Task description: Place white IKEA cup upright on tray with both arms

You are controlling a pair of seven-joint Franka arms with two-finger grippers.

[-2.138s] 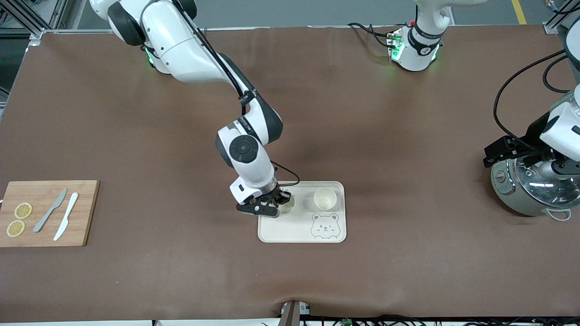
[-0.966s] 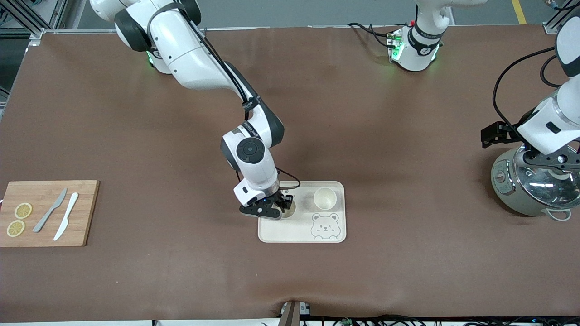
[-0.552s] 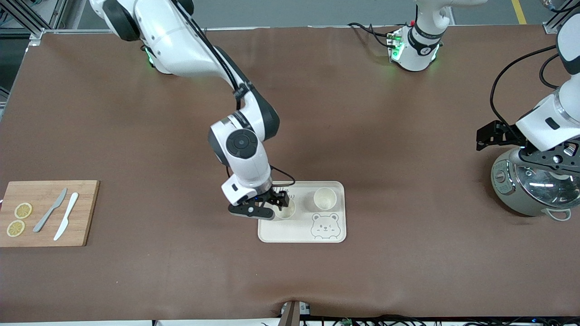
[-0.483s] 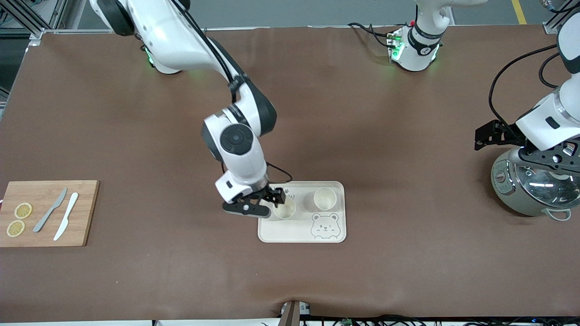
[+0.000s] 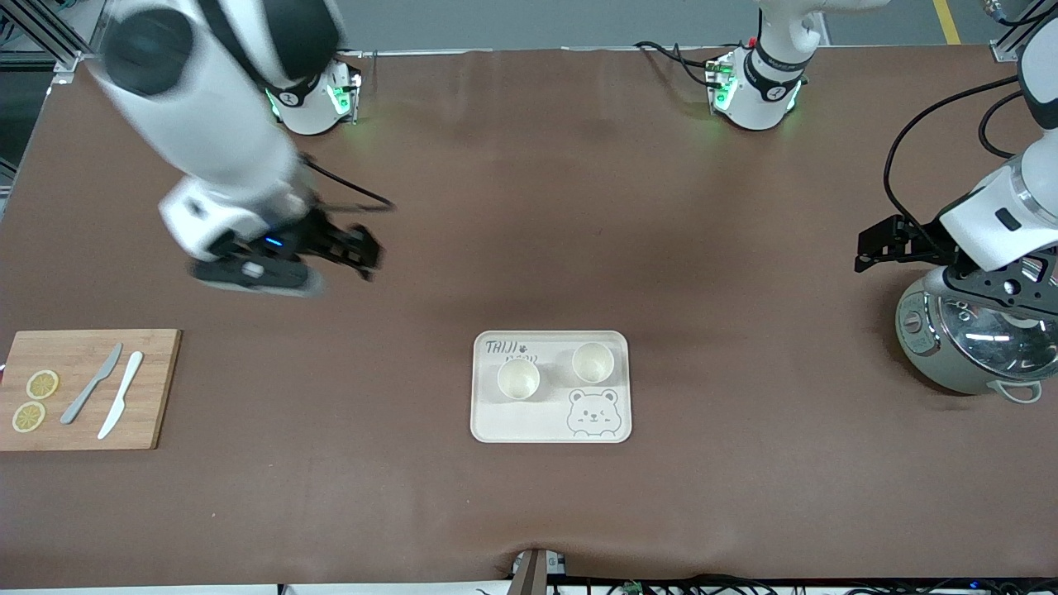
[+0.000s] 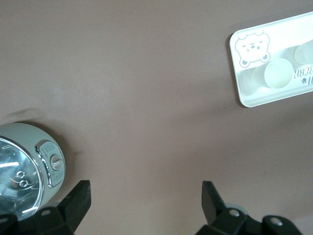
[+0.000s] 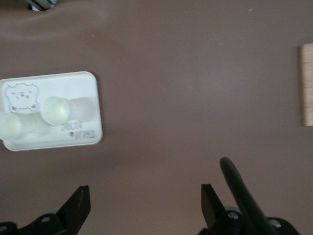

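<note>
The cream tray with the bear drawing lies mid-table. Two white cups stand upright on it with their mouths up, one by the lettering and one above the bear. Nothing touches either cup. My right gripper is open and empty, up in the air over bare table toward its own base, well away from the tray. The right wrist view shows its spread jaws with the tray and a cup far off. Open and empty too, my left gripper hangs beside the cooker.
A grey-green rice cooker with a glass lid stands at the left arm's end. A wooden cutting board with two knives and lemon slices lies at the right arm's end. A black cable trails from the right wrist.
The right gripper opened off the cup by the lettering, rose and swung away toward its base. That cup stays upright on the tray. The left gripper shifted slightly beside the cooker.
</note>
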